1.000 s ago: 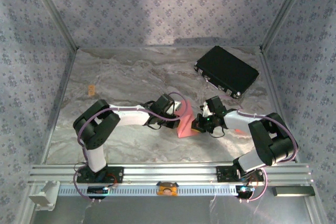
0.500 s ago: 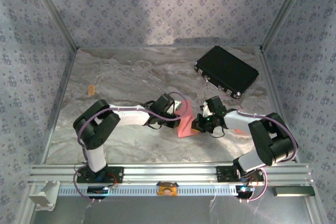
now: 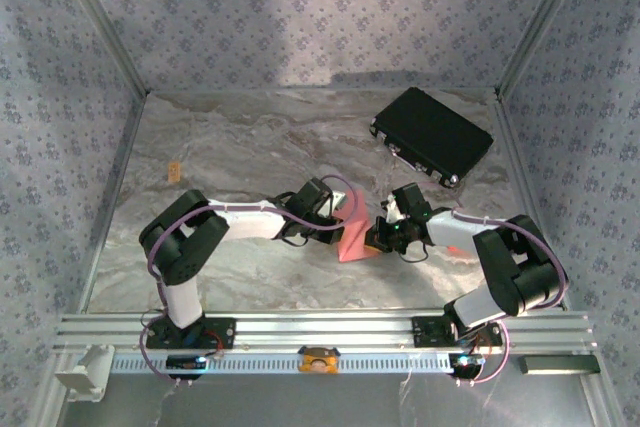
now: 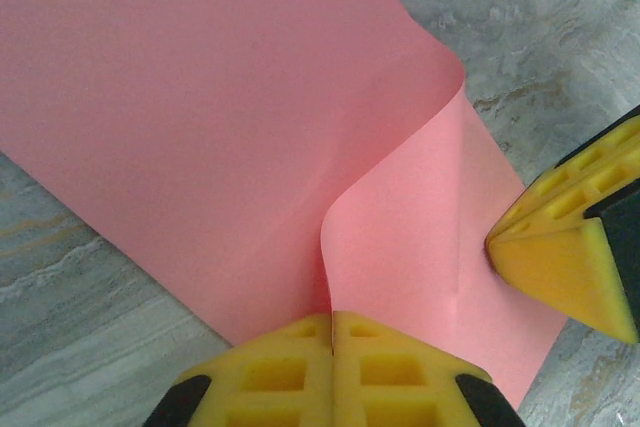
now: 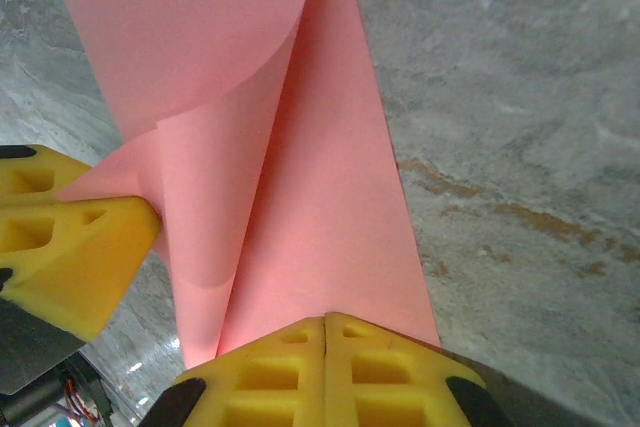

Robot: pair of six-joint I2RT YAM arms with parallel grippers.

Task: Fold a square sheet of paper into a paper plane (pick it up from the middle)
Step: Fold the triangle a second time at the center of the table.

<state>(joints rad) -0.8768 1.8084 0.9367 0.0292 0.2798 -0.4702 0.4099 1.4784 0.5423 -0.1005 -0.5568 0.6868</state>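
- Both pairs of jaws are pressed together on paper. We see the left gripper [image 4: 332, 332] with its yellow pads meeting on a curled-up flap of the salmon-pink sheet of paper [image 4: 200, 97]. The right gripper [image 5: 325, 332] is closed on the sheet's near edge.
- Each wrist view also catches the other arm's yellow fingertips [image 4: 565, 257] touching the same sheet from the side.
- We count one sheet, two grippers, one black rectangular case [image 3: 432, 135] and one small orange tag [image 3: 174, 171].
- From above, the sheet sits near the middle of the marble-patterned table [image 3: 220, 147], between the two grippers. Part of it lies flat and part of it stands up.
- One flap curls over in a soft roll rather than a sharp crease. The straight lower edges lie on the tabletop.
- The case lies tilted in the far right corner, well apart from the sheet. The tag sits near the left wall, also well apart.
- Bare table lies open on the left, towards the far wall and on the near side. Patterned walls close in three sides.
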